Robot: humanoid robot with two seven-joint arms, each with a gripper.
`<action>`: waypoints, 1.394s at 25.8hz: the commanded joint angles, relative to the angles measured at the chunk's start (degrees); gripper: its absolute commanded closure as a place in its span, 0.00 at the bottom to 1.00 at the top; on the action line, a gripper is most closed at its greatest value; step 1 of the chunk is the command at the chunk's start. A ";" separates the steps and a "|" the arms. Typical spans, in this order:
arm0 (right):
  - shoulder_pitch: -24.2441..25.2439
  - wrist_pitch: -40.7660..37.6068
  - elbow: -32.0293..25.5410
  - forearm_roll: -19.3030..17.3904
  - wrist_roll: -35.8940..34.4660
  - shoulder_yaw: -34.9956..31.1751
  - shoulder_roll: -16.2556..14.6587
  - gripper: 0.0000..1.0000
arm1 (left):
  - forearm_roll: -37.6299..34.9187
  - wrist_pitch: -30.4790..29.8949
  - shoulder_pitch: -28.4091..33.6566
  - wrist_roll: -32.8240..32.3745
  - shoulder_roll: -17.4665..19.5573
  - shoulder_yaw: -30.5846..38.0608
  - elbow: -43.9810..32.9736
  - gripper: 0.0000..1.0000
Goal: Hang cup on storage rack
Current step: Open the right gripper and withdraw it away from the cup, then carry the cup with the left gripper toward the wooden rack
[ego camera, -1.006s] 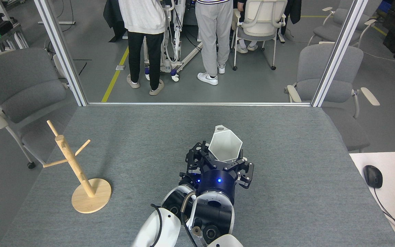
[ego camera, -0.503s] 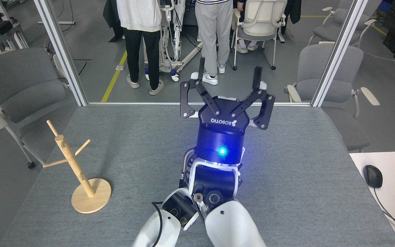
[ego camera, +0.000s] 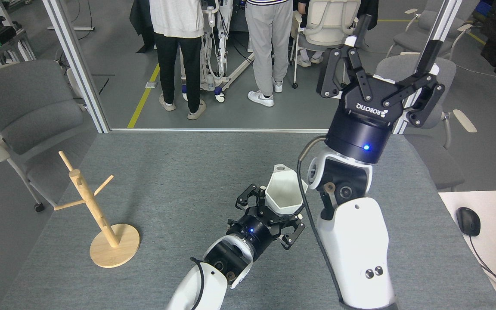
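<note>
Grey felt table (ego camera: 179, 172), left gripper (ego camera: 274, 206) clasping faceted white cup (ego camera: 283, 193) — right gripper (ego camera: 392, 43) spread wide, wooden rack (ego camera: 97, 211).

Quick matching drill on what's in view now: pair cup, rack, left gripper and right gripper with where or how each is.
1 cup
2 rack
3 left gripper
4 right gripper

a raised, open, empty
b table's left side, pegs bare
c shut on the cup
d mid-table, held

Pairs: 1-d, 2-b, 3-c, 4-a
</note>
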 commanded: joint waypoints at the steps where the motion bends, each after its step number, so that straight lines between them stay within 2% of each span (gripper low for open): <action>1: 3.23 -5.60 0.95 -6.75 1.80 -7.29 -6.88 0.01 | -0.08 0.26 0.04 0.00 0.34 0.49 -0.56 0.91; 4: 8.06 -16.67 4.46 -12.90 6.81 -14.49 -14.70 0.01 | -0.08 0.09 0.04 0.00 0.78 2.52 -1.35 0.92; 6: 12.37 -23.27 7.36 -14.40 10.42 -18.54 -18.22 0.01 | -0.08 0.18 0.48 0.00 2.01 3.13 -1.79 0.92; 9: 19.40 -30.12 13.34 -13.87 15.25 -23.72 -19.45 0.01 | -0.08 0.18 2.68 0.00 4.47 4.45 -4.78 0.95; 12: 23.00 -33.02 16.24 -13.69 23.69 -27.15 -20.68 0.01 | -0.08 0.18 6.11 0.00 7.37 5.24 -8.20 0.95; 14: 23.53 -35.22 16.15 -14.05 30.10 -28.12 -20.77 0.01 | -0.08 0.18 8.57 0.09 9.04 6.12 -10.49 0.95; 16: 23.71 -37.15 16.07 -14.40 33.35 -28.12 -20.86 0.01 | -0.08 0.00 11.03 0.09 10.36 7.70 -12.86 0.95; 22: 31.17 -39.61 10.79 -14.49 33.35 -27.59 -20.16 0.01 | -0.08 0.00 16.39 1.67 15.46 11.22 -20.07 0.95; 26: 32.58 -39.96 10.44 -14.49 33.44 -27.33 -19.98 0.01 | -0.08 -0.70 20.61 3.78 18.80 13.24 -22.62 0.95; 31: 31.97 -40.05 10.44 -14.49 33.00 -27.77 -19.19 0.01 | -0.17 -1.93 25.71 7.47 19.33 18.42 -23.50 0.95; 36: 31.97 -39.97 11.32 -14.49 33.00 -27.85 -19.01 0.01 | -0.08 -6.24 27.64 9.58 19.41 25.28 -23.50 0.95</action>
